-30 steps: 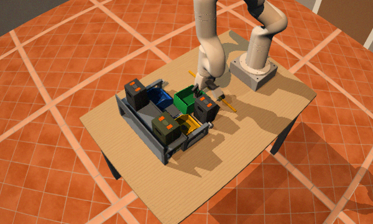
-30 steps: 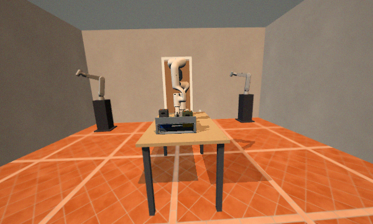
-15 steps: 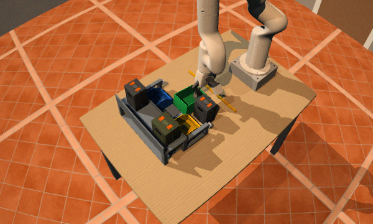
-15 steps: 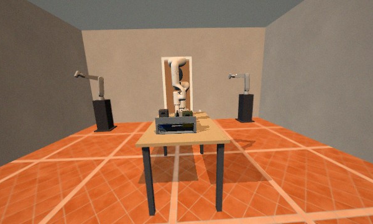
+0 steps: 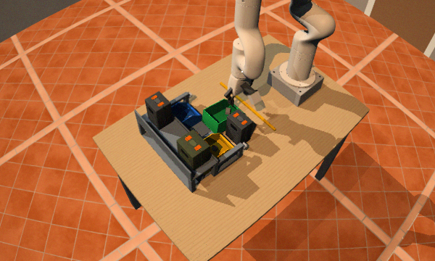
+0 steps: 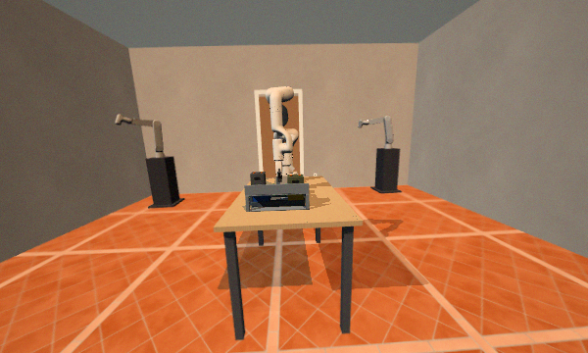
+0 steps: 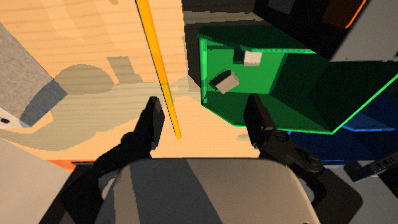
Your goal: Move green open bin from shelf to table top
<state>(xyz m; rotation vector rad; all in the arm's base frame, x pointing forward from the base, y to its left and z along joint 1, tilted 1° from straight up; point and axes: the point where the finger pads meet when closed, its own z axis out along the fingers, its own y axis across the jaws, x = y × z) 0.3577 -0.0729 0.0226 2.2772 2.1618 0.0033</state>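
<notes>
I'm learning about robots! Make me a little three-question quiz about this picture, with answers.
1. True or false: the jaws of the gripper are shut tight on the green bin.
2. How many small blocks lie inside the green bin in the wrist view?
3. Which thing lies on the table under the gripper? A) a yellow rod B) a red ball C) a spoon

Key: 1. False, they are open and hold nothing. 2. Two. 3. A.

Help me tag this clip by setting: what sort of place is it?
Probably a robot test room: bare walls, an orange tiled floor, one wooden table carrying the arm and a bin shelf, and two more arms on black pedestals by the walls.
</notes>
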